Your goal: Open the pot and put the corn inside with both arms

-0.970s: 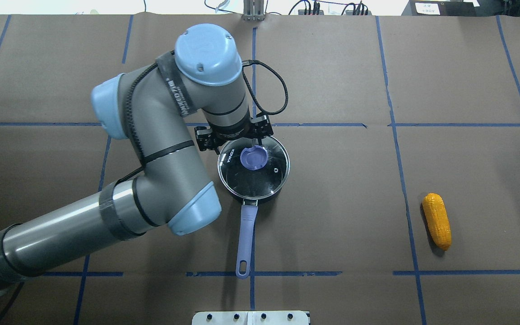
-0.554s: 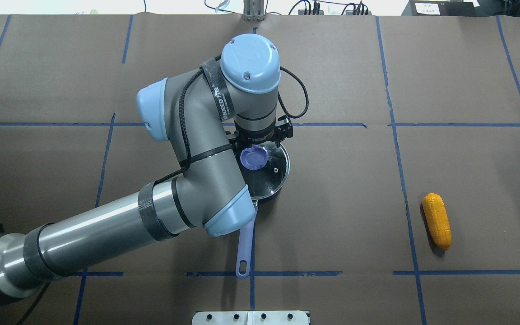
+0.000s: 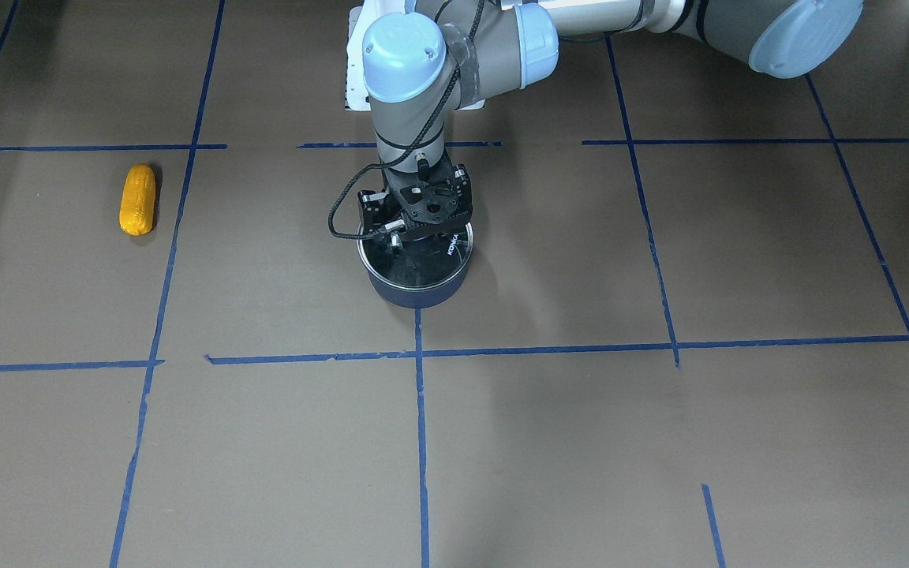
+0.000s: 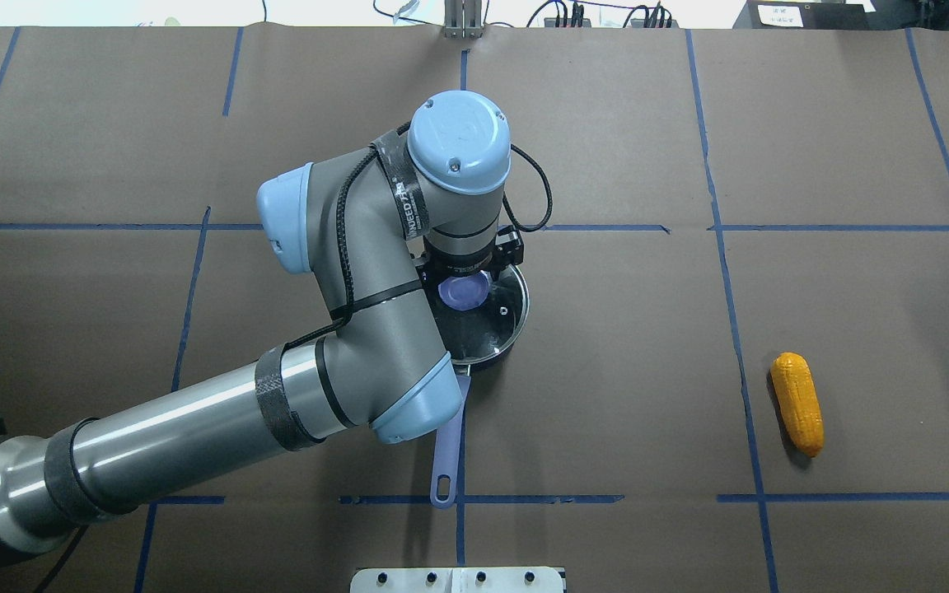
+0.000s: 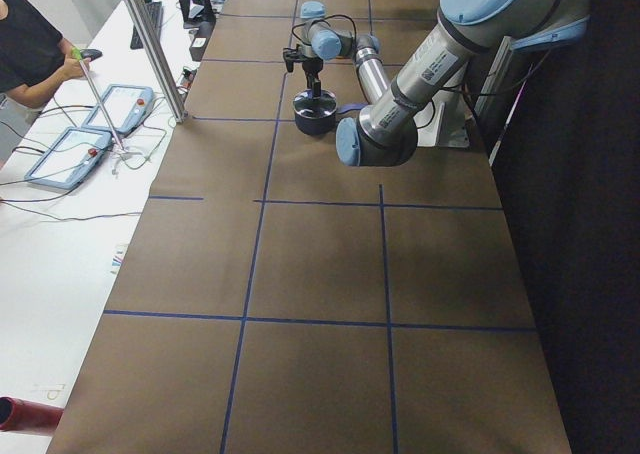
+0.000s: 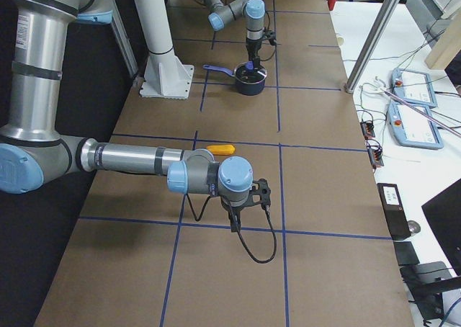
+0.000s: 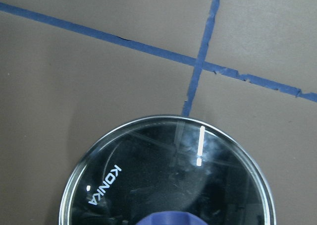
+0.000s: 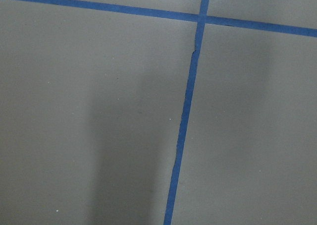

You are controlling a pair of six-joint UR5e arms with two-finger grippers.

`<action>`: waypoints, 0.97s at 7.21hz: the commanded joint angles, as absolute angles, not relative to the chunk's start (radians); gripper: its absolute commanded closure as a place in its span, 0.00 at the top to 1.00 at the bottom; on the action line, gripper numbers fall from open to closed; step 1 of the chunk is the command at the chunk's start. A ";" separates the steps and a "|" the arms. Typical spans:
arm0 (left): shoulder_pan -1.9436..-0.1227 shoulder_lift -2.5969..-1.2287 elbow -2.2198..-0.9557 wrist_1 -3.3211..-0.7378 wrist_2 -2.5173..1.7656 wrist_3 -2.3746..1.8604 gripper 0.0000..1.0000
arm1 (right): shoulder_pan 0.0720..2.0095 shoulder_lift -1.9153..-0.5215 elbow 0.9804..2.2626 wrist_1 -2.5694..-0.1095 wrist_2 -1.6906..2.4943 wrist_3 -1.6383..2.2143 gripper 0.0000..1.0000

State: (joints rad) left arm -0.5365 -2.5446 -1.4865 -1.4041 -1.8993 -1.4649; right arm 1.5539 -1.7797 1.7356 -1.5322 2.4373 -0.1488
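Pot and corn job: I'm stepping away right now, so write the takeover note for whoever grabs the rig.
Left tool: down over the purple-blue knob of the round glass lid; open or shut cannot be told.
Right tool: low above the brown table, by the yellow-orange corn cob; state unclear.
Small dark navy pot: lid on. Corn lies on the table, apart from the pot.
Done: left tool placed at the knob. Left: lift the lid, pick the corn, put it in.

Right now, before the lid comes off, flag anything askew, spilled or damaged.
Nothing serious stands out. The pot stands upright with its lid seated level, and the corn lies whole on the table, well apart. Only the blue tape is cracked near a crossing.
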 commanded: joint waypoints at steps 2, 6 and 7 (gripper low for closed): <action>-0.529 -2.533 -1.500 -1.404 -1.905 -1.465 0.00 | 1.552 -1.779 1.733 -1.532 2.437 -0.149 1.00; -0.595 -2.391 -1.801 -1.313 -1.901 -1.323 0.00 | 1.549 -1.770 1.733 -1.531 2.436 -0.149 1.00; -0.604 -2.234 -1.925 -1.328 -1.905 -1.218 0.00 | 1.545 -1.769 1.735 -1.529 2.436 -0.149 1.00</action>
